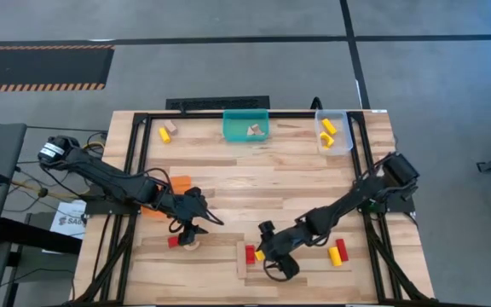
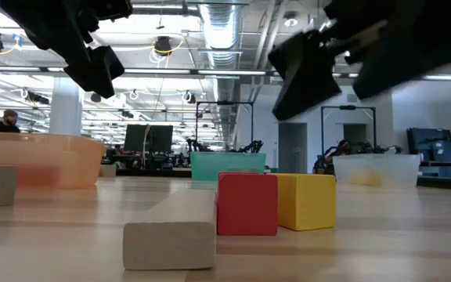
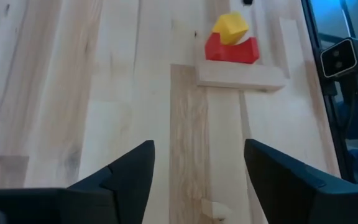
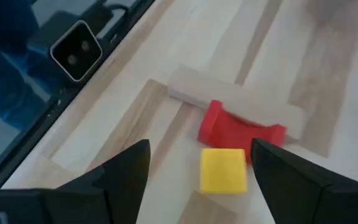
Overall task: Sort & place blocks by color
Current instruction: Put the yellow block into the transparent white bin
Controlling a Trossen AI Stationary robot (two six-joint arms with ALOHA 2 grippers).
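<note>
Both grippers are open and hold nothing. My left gripper (image 1: 196, 227) (image 3: 197, 152) hovers over the near-left part of the table, just above a pale wood cylinder (image 1: 193, 246) and a small red block (image 1: 174, 241). My right gripper (image 1: 269, 247) (image 4: 201, 147) hovers near the table's near middle, over a red arch block (image 4: 236, 130) (image 1: 250, 253), a yellow cube (image 4: 222, 169) (image 3: 230, 26) and a pale wood bar (image 4: 235, 102) (image 2: 171, 233). The cube touches the arch. A second red and yellow pair (image 1: 338, 253) lies to the right.
An orange bin (image 1: 177, 183) sits under the left arm. A teal bin (image 1: 245, 126) with pale wood blocks and a clear bin (image 1: 332, 132) with yellow blocks stand at the far edge. A yellow and a wood block (image 1: 167, 130) lie far left. The low camera (image 4: 73, 50) sits at the near edge.
</note>
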